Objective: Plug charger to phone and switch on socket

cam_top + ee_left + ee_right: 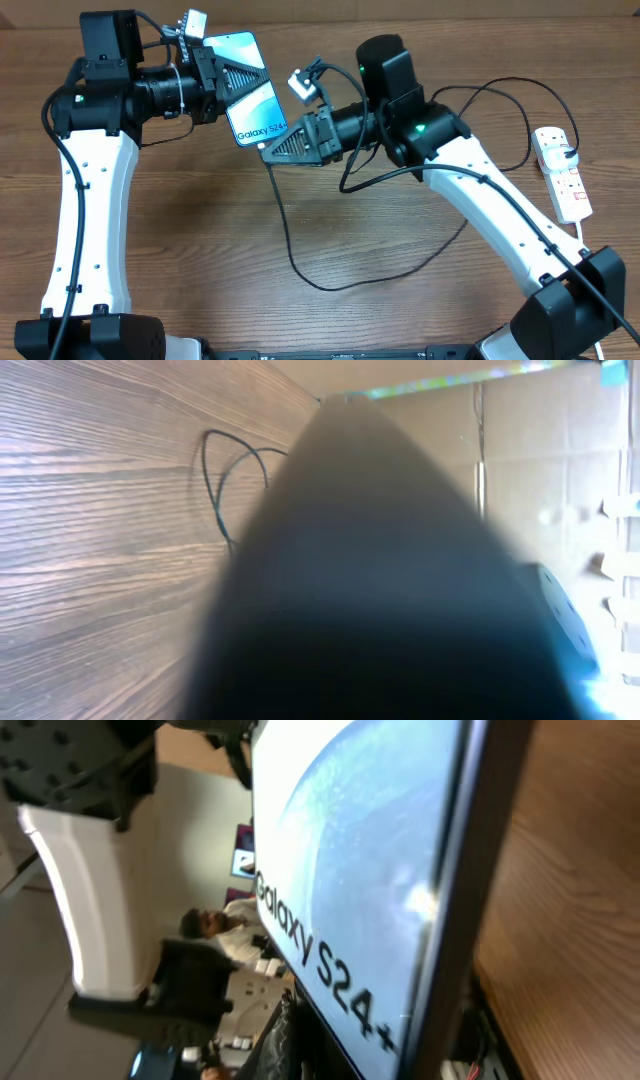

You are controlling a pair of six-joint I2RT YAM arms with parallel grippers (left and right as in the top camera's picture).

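Note:
The phone [255,112], with a light blue screen reading "Galaxy S24+", is held up off the table by my left gripper [232,80], which is shut on its upper part. My right gripper [272,150] is at the phone's lower end, by the text. The thin black charger cable [290,250] comes out from under its fingertips, so it looks shut on the plug, which is itself hidden. In the right wrist view the phone screen [350,850] takes up the middle of the frame. In the left wrist view a dark blurred mass [380,580] blocks most of the frame. The white socket strip [562,175] lies at the far right.
The charger cable loops across the wooden table [200,260] in front of the arms and runs back towards the socket strip. A bit of cable [212,480] shows on the table in the left wrist view. A cardboard wall [540,470] stands behind the table.

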